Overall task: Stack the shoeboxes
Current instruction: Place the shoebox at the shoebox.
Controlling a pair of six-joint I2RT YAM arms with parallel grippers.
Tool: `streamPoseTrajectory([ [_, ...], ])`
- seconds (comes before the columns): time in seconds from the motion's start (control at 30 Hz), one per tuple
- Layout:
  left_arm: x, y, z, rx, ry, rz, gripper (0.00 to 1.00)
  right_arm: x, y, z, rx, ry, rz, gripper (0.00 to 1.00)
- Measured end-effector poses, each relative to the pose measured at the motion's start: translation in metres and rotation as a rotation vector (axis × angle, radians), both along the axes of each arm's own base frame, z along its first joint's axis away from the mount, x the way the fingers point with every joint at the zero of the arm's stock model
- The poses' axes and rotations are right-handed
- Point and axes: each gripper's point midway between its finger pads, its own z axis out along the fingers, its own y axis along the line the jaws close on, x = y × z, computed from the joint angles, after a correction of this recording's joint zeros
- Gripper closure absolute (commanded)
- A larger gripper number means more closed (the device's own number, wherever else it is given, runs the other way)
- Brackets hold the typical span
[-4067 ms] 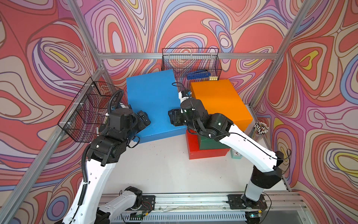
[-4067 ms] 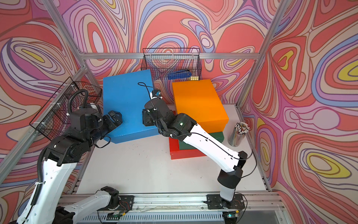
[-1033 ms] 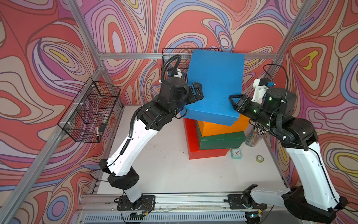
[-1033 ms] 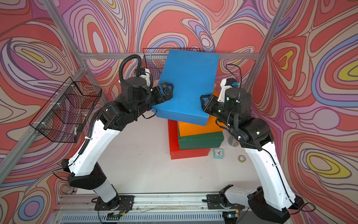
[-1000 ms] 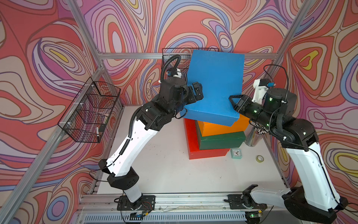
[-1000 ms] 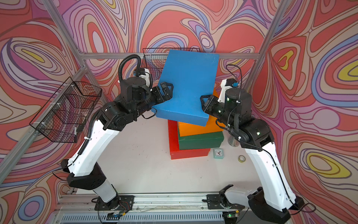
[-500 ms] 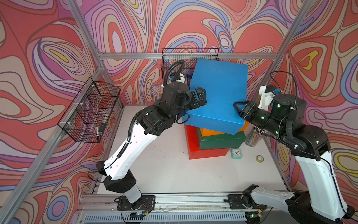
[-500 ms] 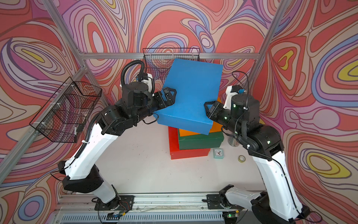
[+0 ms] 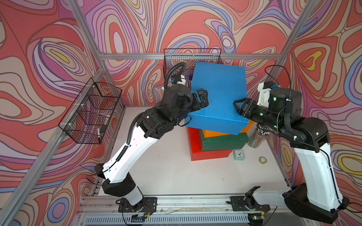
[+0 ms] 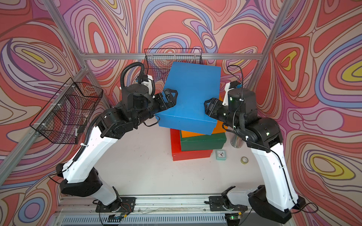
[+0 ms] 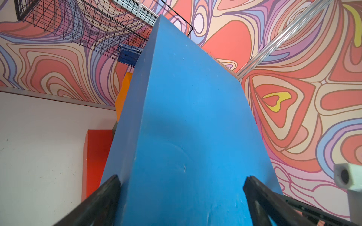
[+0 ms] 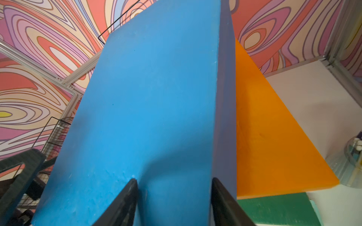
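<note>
The blue shoebox (image 9: 217, 94) lies tilted on top of the stack, its near left corner hanging past it. Under it are the orange shoebox (image 9: 211, 133), then the dark green one (image 9: 223, 141), then the red one (image 9: 194, 144) on the table. My left gripper (image 9: 204, 98) clasps the blue box's left edge with its jaws spread wide, one over the lid and one against the side wall (image 11: 181, 178). My right gripper (image 9: 236, 105) clasps the right edge; one fingertip (image 12: 134, 181) presses a dent into the lid, and the other runs along the side.
A black wire basket (image 9: 176, 58) hangs on the back wall right behind the blue box. Another wire basket (image 9: 92, 113) hangs on the left wall. A cup of pencils (image 9: 256, 137) stands under my right wrist. A small clock (image 9: 239, 155) and a tape roll (image 9: 262, 160) lie near the stack.
Both arms carried the blue box from the table's left over the stack, then lowered it onto the orange box. Over the last second it sank and shifted slightly right.
</note>
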Motion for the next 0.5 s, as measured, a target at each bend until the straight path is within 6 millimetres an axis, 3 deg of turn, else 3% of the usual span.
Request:
streamPoseTrajectory([
  [0.23, 0.001, -0.003, 0.001, 0.000, -0.009, 0.007, 0.00, 0.024, -0.006, 0.000, -0.100, 0.004, -0.028, 0.21],
  [0.4, -0.003, -0.013, 0.007, -0.012, -0.025, -0.019, 0.00, 0.045, -0.021, 0.009, -0.113, -0.028, -0.057, 0.12],
  [0.47, -0.004, -0.019, 0.009, -0.018, -0.028, -0.037, 0.00, 0.052, -0.027, 0.011, -0.108, -0.035, -0.067, 0.02],
  [0.5, -0.005, -0.022, 0.010, -0.020, -0.030, -0.048, 0.00, 0.055, -0.031, 0.013, -0.106, -0.042, -0.070, 0.02],
])
